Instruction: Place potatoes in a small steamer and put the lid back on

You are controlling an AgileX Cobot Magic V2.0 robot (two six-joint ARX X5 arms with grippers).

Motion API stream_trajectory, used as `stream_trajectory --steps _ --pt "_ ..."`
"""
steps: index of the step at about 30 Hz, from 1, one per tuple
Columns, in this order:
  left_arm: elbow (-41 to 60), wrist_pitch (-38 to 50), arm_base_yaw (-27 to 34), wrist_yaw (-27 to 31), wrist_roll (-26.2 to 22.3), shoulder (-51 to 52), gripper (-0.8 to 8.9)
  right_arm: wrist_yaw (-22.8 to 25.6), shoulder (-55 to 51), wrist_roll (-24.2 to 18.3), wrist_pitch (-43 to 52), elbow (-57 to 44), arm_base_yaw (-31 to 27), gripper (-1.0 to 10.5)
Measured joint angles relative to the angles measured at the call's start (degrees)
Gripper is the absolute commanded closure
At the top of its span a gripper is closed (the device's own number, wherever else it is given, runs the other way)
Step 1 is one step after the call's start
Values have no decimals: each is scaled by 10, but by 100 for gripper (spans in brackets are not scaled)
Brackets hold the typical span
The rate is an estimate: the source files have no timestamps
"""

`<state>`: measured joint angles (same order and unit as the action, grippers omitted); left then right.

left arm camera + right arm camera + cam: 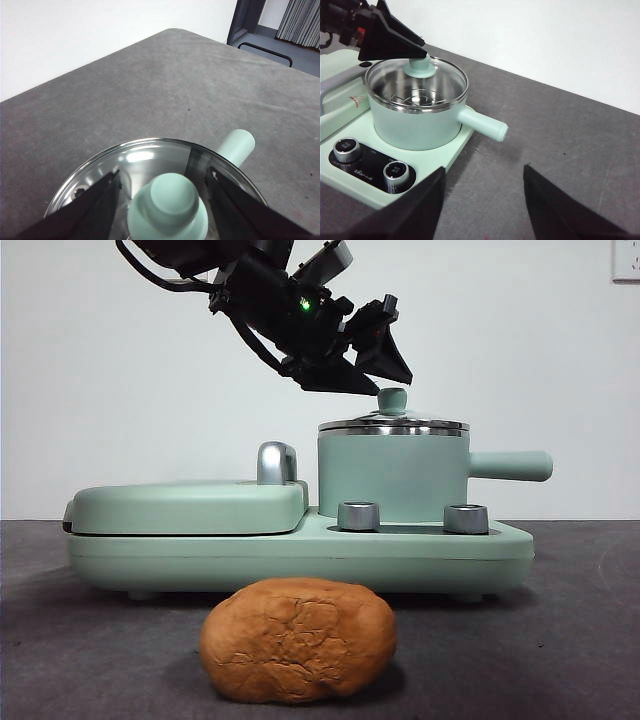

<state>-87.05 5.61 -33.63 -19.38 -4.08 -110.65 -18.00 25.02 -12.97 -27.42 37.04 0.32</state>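
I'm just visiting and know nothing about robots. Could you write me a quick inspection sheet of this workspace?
Surface: grey table, cloth-like.
Job's things: potato lies on the table in front of the appliance; small steamer sits on the mint-green cooker base; glass lid is on it.
Clutter: nothing seen.
Grippers: left end effector open, jaws either side of the lid knob; right end effector open, over bare table.
Cables: black cable on the left arm.
Surroundings: white wall; doorway, curtain.

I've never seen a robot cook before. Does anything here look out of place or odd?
Only the oval orange-brown potato, lying on the grey table before the cooker, not in the mint-green cylindrical pot. The round glass lid sits level; the open left gripper straddles its knob.
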Motion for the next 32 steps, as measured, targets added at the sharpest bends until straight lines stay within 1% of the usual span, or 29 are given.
stream_trajectory --steps 3,20,22,27,28,32 --pt "0 -2 0 0 -8 -1 534 0 0 0 0 0 0 699" --pt "0 -9 -4 0 -10 -20 540 2 0 0 0 0 0 699" --pt "0 -6 -5 0 -10 -20 575 2 0 0 -1 0 0 700" --pt "0 -5 -6 -1 -11 -20 792 16 0 0 -1 0 0 699" --pt "0 -5 -6 -1 -14 -20 810 16 0 0 -1 0 0 700" --pt "0 -4 -6 -1 -29 -20 808 17 0 0 -1 0 0 699"
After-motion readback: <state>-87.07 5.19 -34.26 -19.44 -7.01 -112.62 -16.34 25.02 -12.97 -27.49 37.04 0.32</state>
